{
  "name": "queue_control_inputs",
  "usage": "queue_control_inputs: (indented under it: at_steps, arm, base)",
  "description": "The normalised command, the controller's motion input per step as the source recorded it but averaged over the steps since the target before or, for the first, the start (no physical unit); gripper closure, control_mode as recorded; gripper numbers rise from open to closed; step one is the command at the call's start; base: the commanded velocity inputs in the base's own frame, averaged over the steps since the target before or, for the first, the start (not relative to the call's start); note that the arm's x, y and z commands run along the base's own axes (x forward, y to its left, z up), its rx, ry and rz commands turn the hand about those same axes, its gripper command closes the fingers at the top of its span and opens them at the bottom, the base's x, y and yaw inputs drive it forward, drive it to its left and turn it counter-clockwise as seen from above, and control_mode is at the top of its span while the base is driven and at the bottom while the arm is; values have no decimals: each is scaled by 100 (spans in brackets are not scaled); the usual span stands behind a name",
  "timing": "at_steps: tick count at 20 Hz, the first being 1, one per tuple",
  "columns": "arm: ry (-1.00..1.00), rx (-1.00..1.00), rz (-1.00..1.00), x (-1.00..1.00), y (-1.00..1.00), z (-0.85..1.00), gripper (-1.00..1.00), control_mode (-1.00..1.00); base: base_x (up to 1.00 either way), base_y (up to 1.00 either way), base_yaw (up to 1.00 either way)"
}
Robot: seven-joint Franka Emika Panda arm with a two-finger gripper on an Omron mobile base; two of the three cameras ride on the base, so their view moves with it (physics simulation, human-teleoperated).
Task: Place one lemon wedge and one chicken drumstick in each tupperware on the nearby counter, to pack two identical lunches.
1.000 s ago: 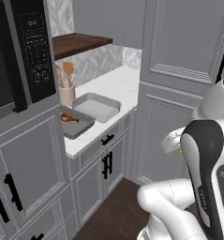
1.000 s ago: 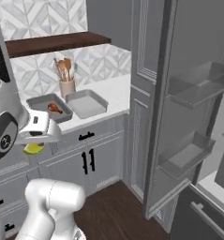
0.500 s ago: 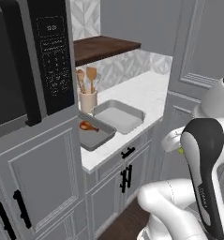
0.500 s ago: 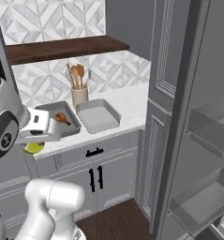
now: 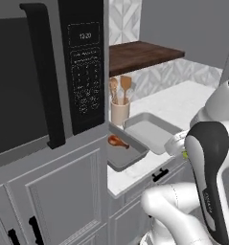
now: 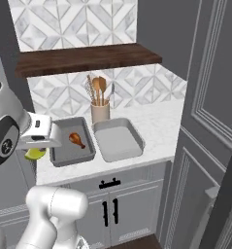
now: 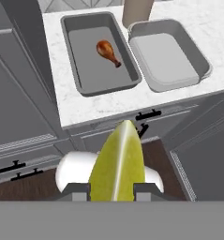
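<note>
Yellow-green lemon wedge (image 7: 117,164) sits clamped between the nearly closed jaws of the gripper (image 7: 111,191) at the bottom centre of the hand view, long axis pointing up-frame. You find the darker tupperware (image 7: 80,79), holding one chicken drumstick (image 7: 108,52), at upper centre-left on the counter (image 7: 80,110), directly ahead; the lighter tupperware (image 7: 167,58) lies at upper right.

Chicken drumstick (image 5: 118,141) in darker grey tupperware (image 5: 135,154), just beside lighter grey tupperware (image 5: 152,131), on counter (image 5: 195,98).
</note>
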Motion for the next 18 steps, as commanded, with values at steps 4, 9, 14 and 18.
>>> queue_control_inputs:
  at_steps: [4, 9, 14, 18]
  arm:
    - [0, 0, 0, 0, 0, 0, 100, 100]
    - [0, 0, 5, 15, 0, 0, 100, -100]
    - [1, 0, 27, 85, 0, 0, 100, -100]
    - [0, 0, 28, 100, 0, -24, 100, -100]
  base:
    - [65, 0, 28]
    - [47, 0, 20]
    - [0, 0, 0]
    - [0, 0, 0]
